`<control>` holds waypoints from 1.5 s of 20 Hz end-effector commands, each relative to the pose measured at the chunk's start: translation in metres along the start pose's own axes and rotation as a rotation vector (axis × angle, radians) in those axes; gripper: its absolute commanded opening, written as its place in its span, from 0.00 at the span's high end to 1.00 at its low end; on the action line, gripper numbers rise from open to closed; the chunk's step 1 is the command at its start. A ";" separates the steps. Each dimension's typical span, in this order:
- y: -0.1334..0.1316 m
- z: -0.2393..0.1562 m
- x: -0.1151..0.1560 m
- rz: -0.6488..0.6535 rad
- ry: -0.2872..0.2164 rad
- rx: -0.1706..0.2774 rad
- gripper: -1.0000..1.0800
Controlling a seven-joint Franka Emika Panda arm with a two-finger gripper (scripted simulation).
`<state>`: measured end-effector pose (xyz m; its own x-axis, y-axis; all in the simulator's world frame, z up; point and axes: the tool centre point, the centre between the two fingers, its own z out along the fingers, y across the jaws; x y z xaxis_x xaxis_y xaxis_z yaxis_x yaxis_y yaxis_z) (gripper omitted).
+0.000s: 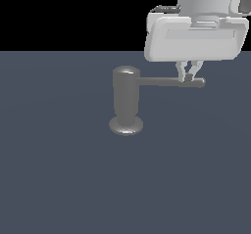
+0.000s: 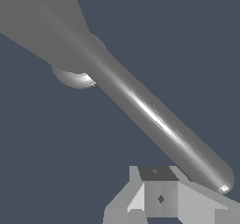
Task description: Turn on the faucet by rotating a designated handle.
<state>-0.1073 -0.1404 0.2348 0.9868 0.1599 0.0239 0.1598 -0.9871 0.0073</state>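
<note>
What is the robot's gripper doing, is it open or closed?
Gripper: jaws nearly together at the handle near its tip; an actual grip cannot be told.

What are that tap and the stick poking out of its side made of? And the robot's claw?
These are simulator renders, so only looks count. The faucet and its handle look like grey polished metal: bright highlights sit on the rounded top and run along the rod in the wrist view. The gripper looks like matte pale grey plastic or painted metal; it shows no sharp glints.
</note>
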 end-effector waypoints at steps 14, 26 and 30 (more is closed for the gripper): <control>0.030 0.006 0.042 -0.002 -0.008 0.001 1.00; 0.056 0.010 0.069 0.007 -0.014 0.003 1.00; 0.065 0.011 0.077 0.010 -0.016 0.004 1.00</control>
<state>-0.0209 -0.1837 0.2349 0.9867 0.1609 0.0218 0.1608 -0.9870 0.0048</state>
